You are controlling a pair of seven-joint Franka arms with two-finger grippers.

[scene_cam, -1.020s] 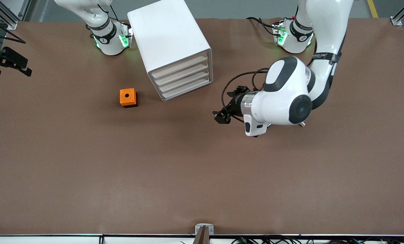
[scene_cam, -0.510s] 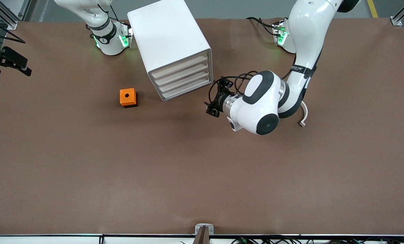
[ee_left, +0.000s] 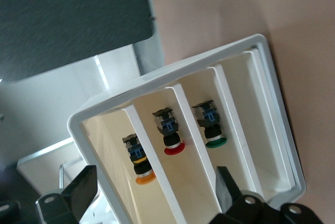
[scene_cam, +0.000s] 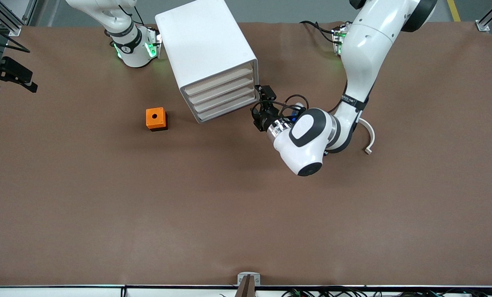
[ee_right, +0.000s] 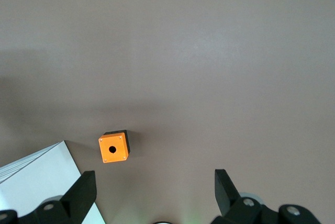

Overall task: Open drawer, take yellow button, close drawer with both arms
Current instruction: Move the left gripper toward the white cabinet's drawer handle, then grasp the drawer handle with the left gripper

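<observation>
Upper middle of the front view, four white drawers stack in one cabinet; the top drawer is shut. Three buttons show inside: the orange-capped button, one red, one green. Left gripper and right gripper gape empty.

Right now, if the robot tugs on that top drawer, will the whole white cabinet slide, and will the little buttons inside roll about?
The cabinet looks like light plastic on a smooth table, so it may well slide or turn unless braced. The orange-capped button lies loose on its side in the drawer; its round cap could let it roll a little, though the drawer's walls should keep it in.
</observation>
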